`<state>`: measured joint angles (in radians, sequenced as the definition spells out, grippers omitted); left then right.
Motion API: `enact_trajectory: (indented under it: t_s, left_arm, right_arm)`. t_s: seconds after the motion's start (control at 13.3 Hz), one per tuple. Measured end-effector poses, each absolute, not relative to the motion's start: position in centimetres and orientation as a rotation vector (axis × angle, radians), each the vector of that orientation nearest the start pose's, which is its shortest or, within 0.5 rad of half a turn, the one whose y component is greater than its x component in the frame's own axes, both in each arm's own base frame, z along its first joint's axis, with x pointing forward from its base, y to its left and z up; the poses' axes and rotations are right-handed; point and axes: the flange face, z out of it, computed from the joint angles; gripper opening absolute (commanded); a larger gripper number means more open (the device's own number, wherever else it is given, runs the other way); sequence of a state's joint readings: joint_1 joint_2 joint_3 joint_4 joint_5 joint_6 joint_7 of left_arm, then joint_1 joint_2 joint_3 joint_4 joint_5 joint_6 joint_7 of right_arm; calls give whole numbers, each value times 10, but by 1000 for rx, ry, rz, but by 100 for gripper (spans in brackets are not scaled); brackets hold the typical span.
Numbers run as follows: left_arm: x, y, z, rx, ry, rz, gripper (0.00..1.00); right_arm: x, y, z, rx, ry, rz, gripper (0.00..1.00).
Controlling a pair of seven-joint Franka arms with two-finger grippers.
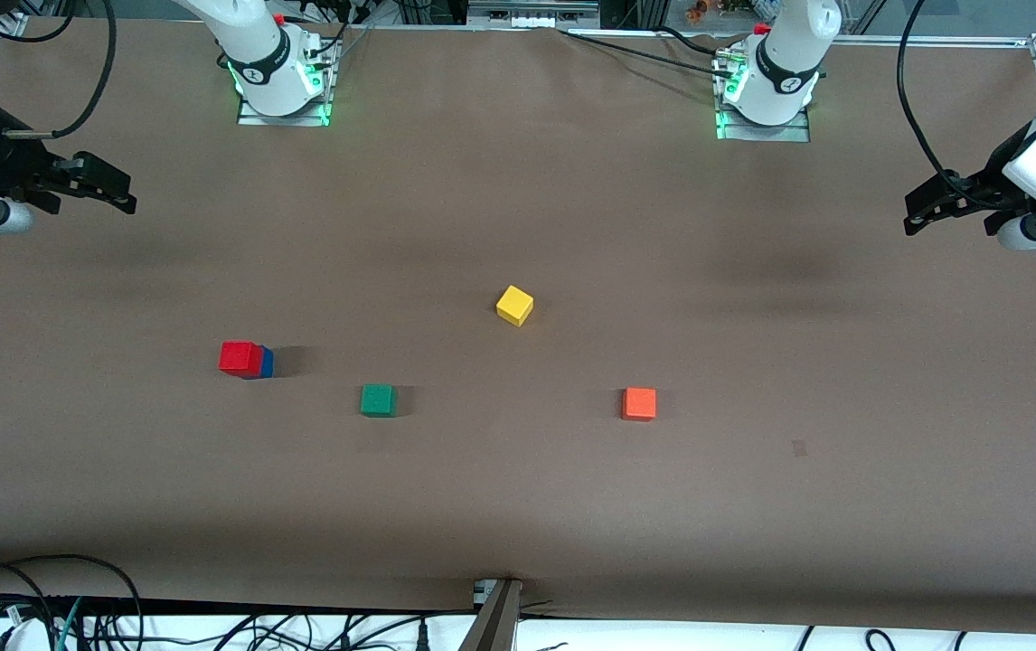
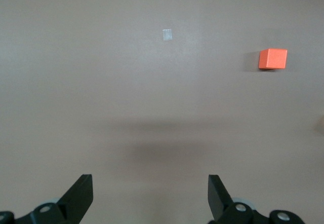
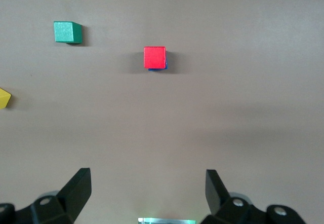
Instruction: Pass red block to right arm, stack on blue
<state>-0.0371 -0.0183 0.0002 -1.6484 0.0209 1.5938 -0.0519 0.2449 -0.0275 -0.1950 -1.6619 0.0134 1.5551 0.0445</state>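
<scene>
The red block point(image 1: 240, 357) rests on the blue cube point(image 1: 266, 362), toward the right arm's end of the bench point(image 1: 518, 506). The left gripper point(image 1: 920, 210) and right gripper point(image 1: 120, 192) hang wide and empty at opposite bench ends.

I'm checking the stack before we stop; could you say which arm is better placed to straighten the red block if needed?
Probably the right: its open gripper waits at the red block's end, where it sits on the blue. The open left gripper waits at the other end.
</scene>
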Motion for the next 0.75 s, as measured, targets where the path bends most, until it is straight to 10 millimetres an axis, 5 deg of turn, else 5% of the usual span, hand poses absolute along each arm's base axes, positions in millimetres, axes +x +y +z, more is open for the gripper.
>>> enact_trajectory:
  t_s: [0.75]
  left_arm:
    - [549,-19,600,-3119,-20,55,100]
  right_arm:
    - [544,20,579,-3128,14,121,100]
